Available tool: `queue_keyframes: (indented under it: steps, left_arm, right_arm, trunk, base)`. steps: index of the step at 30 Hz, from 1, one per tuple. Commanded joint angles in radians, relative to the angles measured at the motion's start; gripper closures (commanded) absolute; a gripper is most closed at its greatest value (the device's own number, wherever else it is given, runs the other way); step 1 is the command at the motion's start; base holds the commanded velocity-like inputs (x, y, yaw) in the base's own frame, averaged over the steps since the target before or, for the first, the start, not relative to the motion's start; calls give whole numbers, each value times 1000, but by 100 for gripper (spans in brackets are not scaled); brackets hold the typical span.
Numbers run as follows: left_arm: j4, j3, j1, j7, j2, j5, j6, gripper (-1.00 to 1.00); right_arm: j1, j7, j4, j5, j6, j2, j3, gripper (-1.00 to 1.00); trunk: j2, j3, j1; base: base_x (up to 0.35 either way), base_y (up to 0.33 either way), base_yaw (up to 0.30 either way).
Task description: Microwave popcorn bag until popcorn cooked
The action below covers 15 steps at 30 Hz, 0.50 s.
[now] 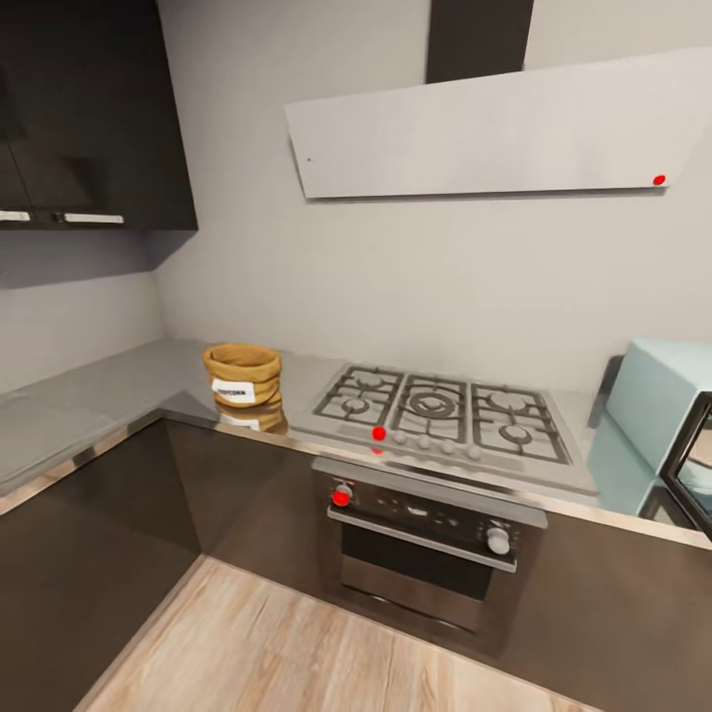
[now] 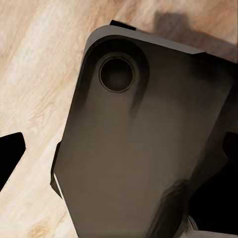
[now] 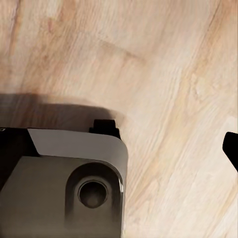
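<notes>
The popcorn bag [image 1: 242, 375], a tan sack with a white label, stands upright on the steel countertop [image 1: 129, 381], left of the hob and near the front edge. At the far right, on the same worktop, sits the mint-blue microwave [image 1: 658, 400]; its dark-framed door [image 1: 692, 465] seems swung open. Both arms hang low over the floor. In the left wrist view, my left gripper [image 2: 119, 153] is open, with a black fingertip [image 2: 10, 158] at the frame's edge and nothing held. My right gripper [image 3: 116, 144] also looks open and empty, one fingertip [image 3: 232, 148] showing.
A five-burner gas hob [image 1: 435, 405] lies between bag and microwave, with a dark oven [image 1: 425, 539] under it and a flat hood [image 1: 485, 129] above. Dark cabinets [image 1: 94, 109] hang at upper left. Both wrist views look down on my grey base [image 2: 144, 148] and the wood floor [image 3: 163, 74].
</notes>
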Motion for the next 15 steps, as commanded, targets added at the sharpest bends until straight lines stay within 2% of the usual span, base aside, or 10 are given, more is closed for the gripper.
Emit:
queue_keyframes:
  steps: [1, 15]
  left_arm:
    - [-1, -1, 0, 2, 0, 4, -2, -100]
    - [-1, 1, 0, 2, 0, 6, -1, -100]
  right_arm:
    - [-1, -5, 3, 10, -5, 0, -8, -100]
    - [-1, -4, 3, 12, -6, 0, -8, -100]
  trunk:
    - [-1, -1, 0]
    - [-1, -1, 0]
  base:
    - [133, 329, 0]
    - [121, 331, 0]
